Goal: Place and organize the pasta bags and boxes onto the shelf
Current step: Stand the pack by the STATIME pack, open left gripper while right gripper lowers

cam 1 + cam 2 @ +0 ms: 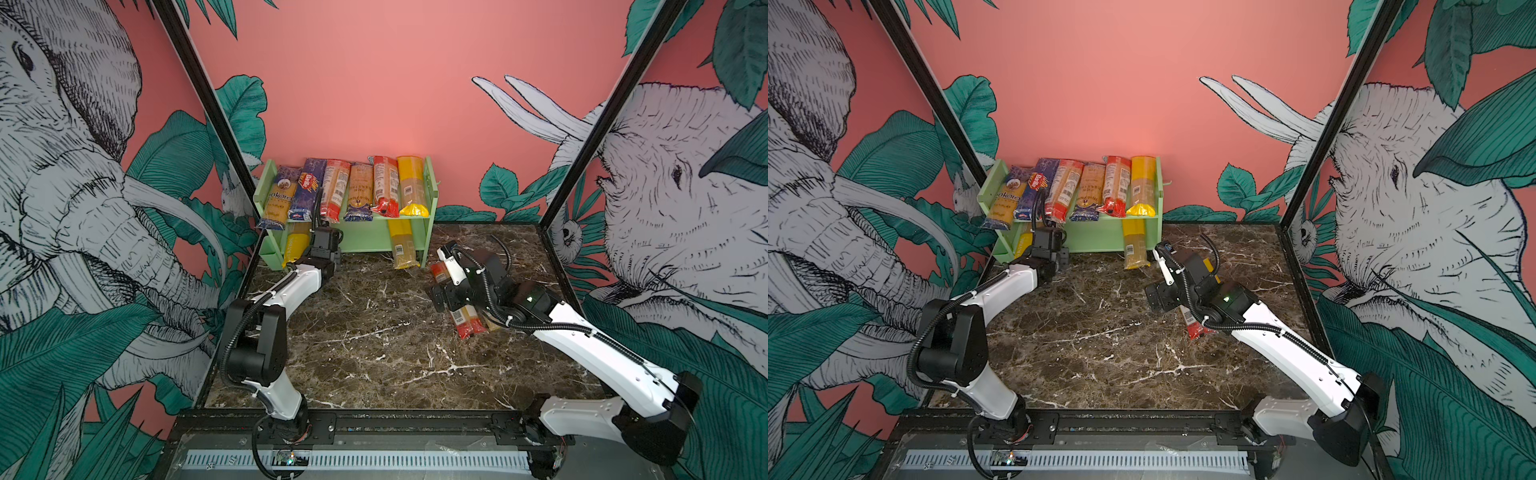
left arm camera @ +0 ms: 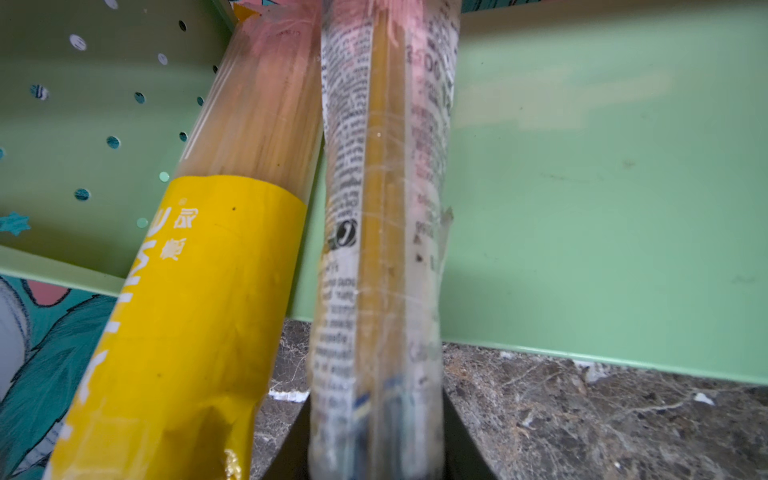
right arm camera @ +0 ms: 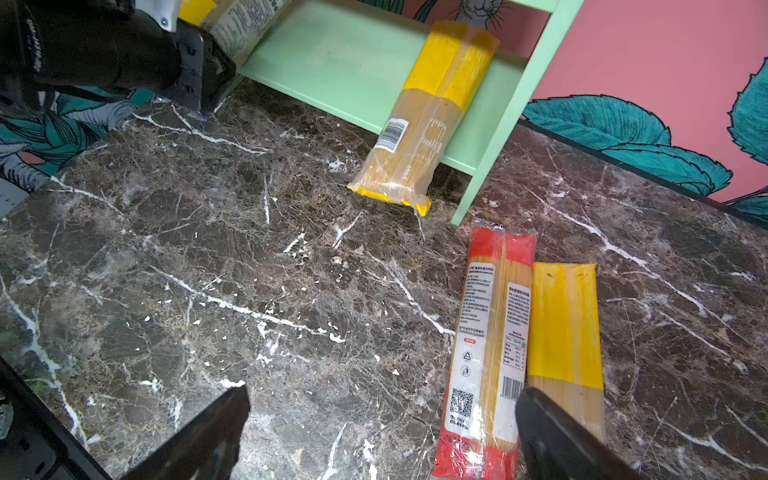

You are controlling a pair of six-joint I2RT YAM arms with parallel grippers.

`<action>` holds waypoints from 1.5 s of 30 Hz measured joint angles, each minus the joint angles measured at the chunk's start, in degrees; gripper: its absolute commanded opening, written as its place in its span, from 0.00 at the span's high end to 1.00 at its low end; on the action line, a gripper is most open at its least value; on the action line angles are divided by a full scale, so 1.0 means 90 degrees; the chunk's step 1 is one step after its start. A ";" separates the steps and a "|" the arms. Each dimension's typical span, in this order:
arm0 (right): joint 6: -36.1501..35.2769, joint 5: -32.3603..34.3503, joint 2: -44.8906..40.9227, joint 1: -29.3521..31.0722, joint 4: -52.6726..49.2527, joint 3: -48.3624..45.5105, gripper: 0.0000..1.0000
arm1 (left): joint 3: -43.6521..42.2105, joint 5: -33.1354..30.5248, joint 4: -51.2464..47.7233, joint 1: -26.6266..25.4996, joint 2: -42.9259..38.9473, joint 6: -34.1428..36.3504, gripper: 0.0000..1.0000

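Pasta packs: six lie side by side on the top tier of the shelf, upper centre in both top views, with their near ends overhanging the front edge. Lower tier: a yellow-ended pack at its right end slants out so its near end sits on the marble tabletop. A yellow-banded pack is at the left end, beside the peg-holed side panel. The printed clear pack sits just beside that one. Its near end is pinched between the fingers of the left gripper and its far end reaches into the lower tier. Left arm: base at lower left of the top views, elbow raised, white forearm running up-right to the shelf's lower-left opening. Two more packs lie flat on the tabletop, centre right of the top views: a red-ended pack and a yellow-topped pack, long sides touching. The right gripper hangs over their near ends, fingers spread wide, holding nothing. One finger overlaps the seam between the two packs in the right wrist view; can't tell if it touches. Right arm: base at lower right, long white link angling up-left, wrist bent over toward the tabletop.
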 measured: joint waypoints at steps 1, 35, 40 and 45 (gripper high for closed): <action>0.0000 0.0005 0.0000 -0.0005 0.0000 0.0015 0.01 | 0.0007 0.0000 0.0005 0.0010 0.0017 0.0007 1.00; 0.0146 -0.0046 -0.0087 -0.0017 -0.0245 -0.0027 0.01 | -0.0357 0.0350 0.0440 0.0032 -0.0857 -0.0391 0.25; 0.0240 -0.0066 -0.0308 -0.0017 -0.0214 -0.0403 0.01 | -0.0629 0.0352 0.0459 -0.0041 -0.1379 -0.0508 0.24; 0.0284 0.0012 -0.0362 -0.0017 -0.0129 -0.0843 0.01 | -0.1061 0.0308 0.0420 -0.0279 -0.1848 -0.0661 0.22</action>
